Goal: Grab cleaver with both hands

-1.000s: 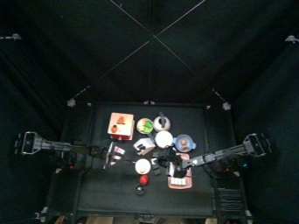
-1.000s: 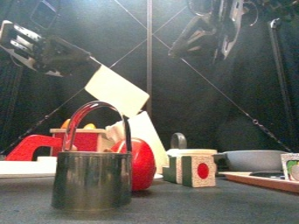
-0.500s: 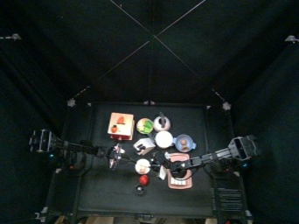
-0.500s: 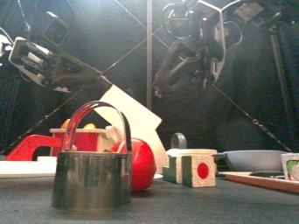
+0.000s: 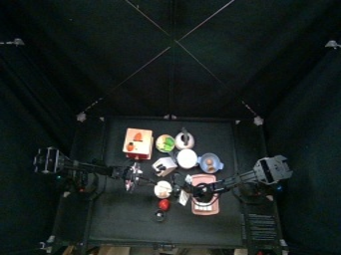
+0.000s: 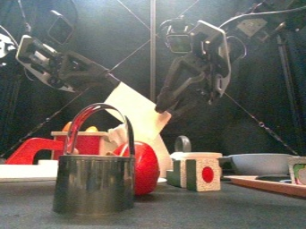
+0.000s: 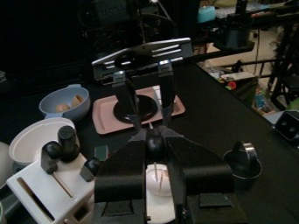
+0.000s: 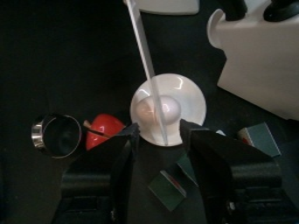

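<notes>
The cleaver (image 6: 129,109), with a broad pale blade, hangs tilted in the air above the table's things. My left gripper (image 6: 103,80) reaches in from the left and is shut on its handle. The left wrist view shows the blade edge-on (image 7: 156,133), running out from between the jaws of that gripper (image 7: 158,156). My right gripper (image 6: 169,100) has come down from the right to the far end of the cleaver's blade. In the right wrist view, the thin white edge (image 8: 145,44) runs between the jaws of the right gripper (image 8: 170,144), which stand apart. In the top view both grippers meet at the cleaver (image 5: 158,179).
A metal pail with a handle (image 6: 96,179), a red apple (image 6: 145,168) and a block with a red dot (image 6: 199,170) stand at the front. A grey bowl (image 6: 256,163) sits to the right. The top view also shows an orange box (image 5: 135,141) and a pink tray (image 5: 204,204).
My right gripper has dropped from high up down to the far end of the cleaver's blade, and its jaws have spread. The left arm has lowered the cleaver a little and tilted it.
</notes>
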### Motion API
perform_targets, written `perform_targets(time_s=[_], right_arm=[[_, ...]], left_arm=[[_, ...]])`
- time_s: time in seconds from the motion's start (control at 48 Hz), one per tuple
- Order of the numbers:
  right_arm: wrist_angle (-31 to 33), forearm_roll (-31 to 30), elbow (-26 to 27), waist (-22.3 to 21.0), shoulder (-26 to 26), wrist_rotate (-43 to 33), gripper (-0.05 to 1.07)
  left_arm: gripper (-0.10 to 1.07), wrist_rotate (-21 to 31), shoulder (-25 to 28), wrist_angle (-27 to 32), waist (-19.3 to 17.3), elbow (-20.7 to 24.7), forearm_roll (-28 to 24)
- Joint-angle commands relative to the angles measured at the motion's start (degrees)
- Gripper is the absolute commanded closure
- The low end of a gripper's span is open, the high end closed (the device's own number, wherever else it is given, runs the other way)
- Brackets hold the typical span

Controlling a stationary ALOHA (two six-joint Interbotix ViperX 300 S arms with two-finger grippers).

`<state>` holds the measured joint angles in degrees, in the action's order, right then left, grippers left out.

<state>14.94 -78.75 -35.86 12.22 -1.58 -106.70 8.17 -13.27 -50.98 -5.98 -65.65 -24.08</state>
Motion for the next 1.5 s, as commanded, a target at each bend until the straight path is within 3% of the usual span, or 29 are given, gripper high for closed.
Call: perform_targets(time_s=[0.0, 0.438, 0.646, 0.917, 1.146, 1.479], right_arm=[[0.1, -0.1, 1.4, -0.3, 1.1, 0.2, 0.34], [0.2, 0.0, 2.1, -0.8, 0.1, 0.2, 0.54], [0.2, 0.1, 1.8, -0.8, 2.0, 0.3, 0.65], [0.1, -0.2, 0.8, -0.8, 3.5, 0.2, 0.65], [0.1, -0.7, 1.0, -0.8, 3.6, 0.2, 0.65], [0.2, -0.7, 1.0, -0.9, 2.6, 0.2, 0.65]], left_arm=[[0.59, 0.0, -0.4, -0.6, 0.4, 1.2, 0.9], [0.59, 0.0, -0.4, -0.5, 0.7, 0.8, 2.1], [0.59, 0.4, -0.4, -0.2, 1.3, -0.4, 2.5], [0.59, 0.4, 0.1, 1.2, 4.0, -2.5, 4.2], [0.59, 0.4, 1.4, 5.0, 4.6, -2.4, 5.3], [0.59, 0.5, 1.6, 5.7, 5.1, -2.6, 6.0]])
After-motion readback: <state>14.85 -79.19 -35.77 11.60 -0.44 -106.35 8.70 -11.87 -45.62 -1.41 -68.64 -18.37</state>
